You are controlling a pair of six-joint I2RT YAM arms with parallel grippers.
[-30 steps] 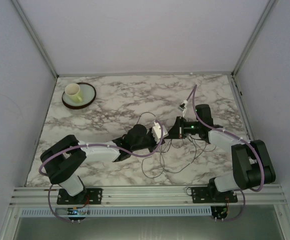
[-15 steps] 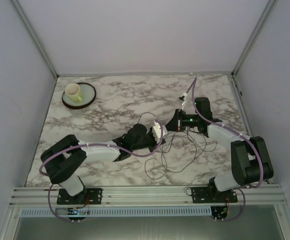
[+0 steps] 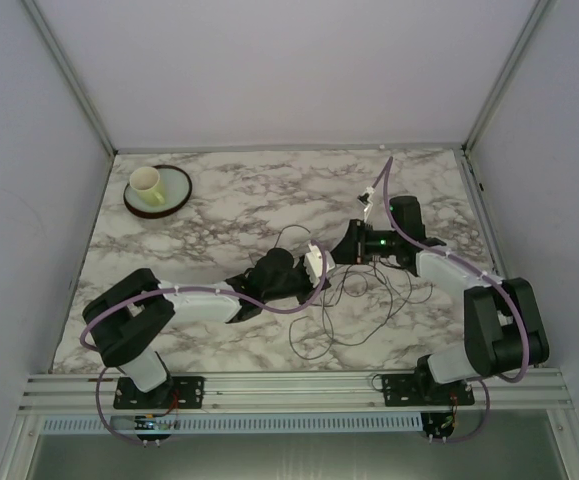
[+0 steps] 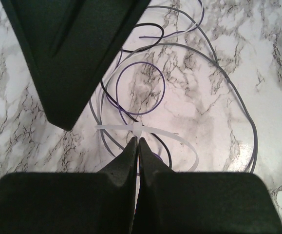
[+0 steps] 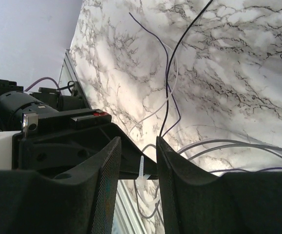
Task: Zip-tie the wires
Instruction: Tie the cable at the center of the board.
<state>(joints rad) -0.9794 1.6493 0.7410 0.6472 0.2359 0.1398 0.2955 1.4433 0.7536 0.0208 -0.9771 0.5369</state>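
Right arm has pushed a little farther out from its base and its jaws have just sprung apart. The right pincer (image 5: pixel 137 142) now stands part open and grips nothing, with a black strand and the white tie showing through its gap. The left pincer (image 4: pixel 137 142) is clamped tight, tips nipping the zip tie (image 4: pixel 137 129) just under its head. That tie lies across the wires (image 4: pixel 164 88), which sprawl in loose loops on the table (image 4: pixel 238 44) between the two arms.

Handling call: these strands look featherlight, limp and springy, likely to slither out of a slack loop. The best hold, I'd say, is the tie's free tail, pulled against the pinned head, not the wires themselves.
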